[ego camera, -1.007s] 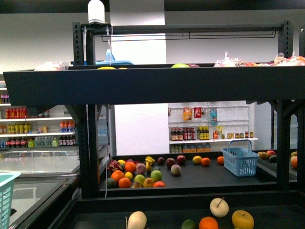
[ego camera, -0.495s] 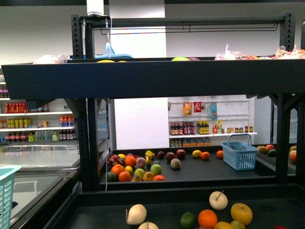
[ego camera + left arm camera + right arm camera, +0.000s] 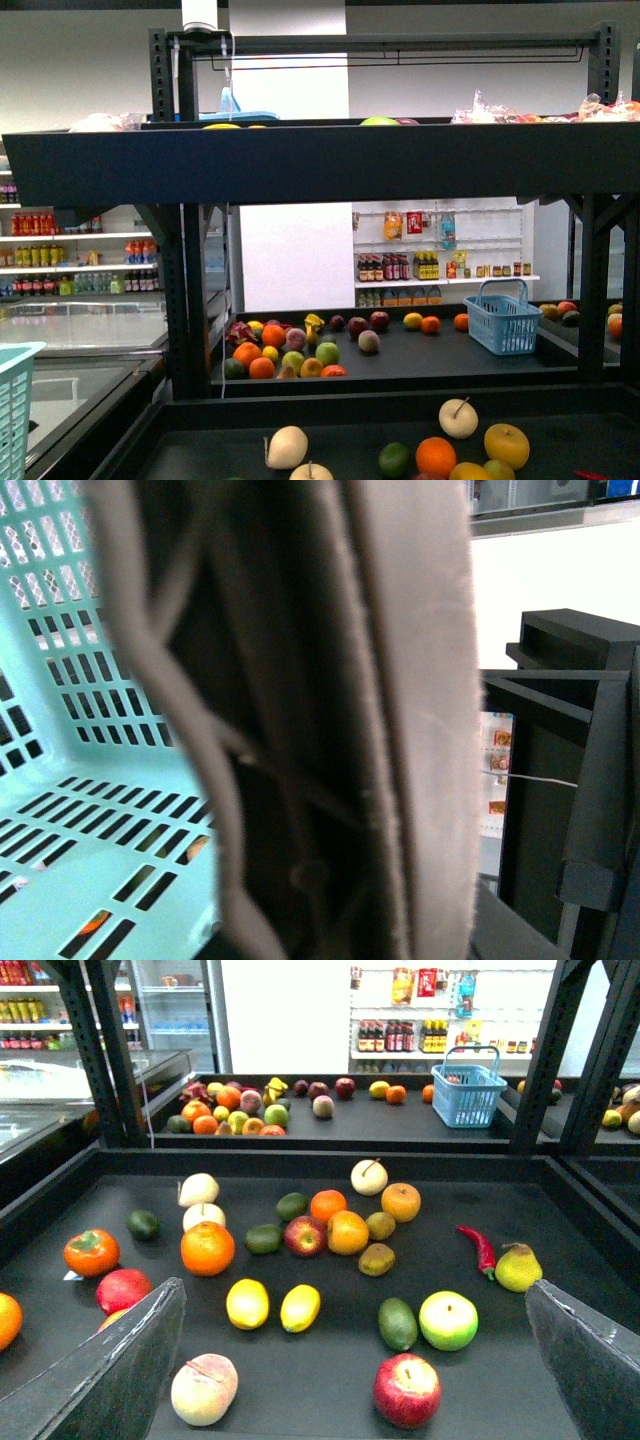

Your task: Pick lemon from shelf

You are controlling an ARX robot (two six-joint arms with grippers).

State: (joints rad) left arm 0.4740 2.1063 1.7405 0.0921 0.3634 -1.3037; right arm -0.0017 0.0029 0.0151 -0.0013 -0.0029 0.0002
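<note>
The right gripper [image 3: 352, 1292] is released: its two grey fingers [image 3: 110, 1370] stand wide apart at opposite edges of the right wrist view, with nothing between them. It hangs above the near tray deck of the shelf [image 3: 300, 165] and touches no fruit. The lemon [image 3: 247, 1303] lies on this dark deck among loose produce, apart from both fingers. Just beside it, across a narrow gap, lies a second yellow fruit [image 3: 300, 1307] of a more elongated form. An orange [image 3: 207, 1248] sits near the lemon, further from the gripper, and a peach-coloured fruit [image 3: 204, 1390] rests near it on the gripper's side. A red apple [image 3: 305, 1236] and a dark green fruit [image 3: 263, 1238] lie behind the yellow pair. A red chilli [image 3: 480, 1248] and a pear [image 3: 517, 1267] lie well apart from the lemon, towards the other finger. On the deck beyond the black uprights stand a further group of fruit and a blue basket [image 3: 467, 1090]. In the left wrist view, the teal basket's grey-brown handle fills the middle of the frame, seen very close; whether the left gripper is released or clenched cannot be told. The teal basket [image 3: 90, 780] shows behind the handle. Neither arm appears in the front view.
</note>
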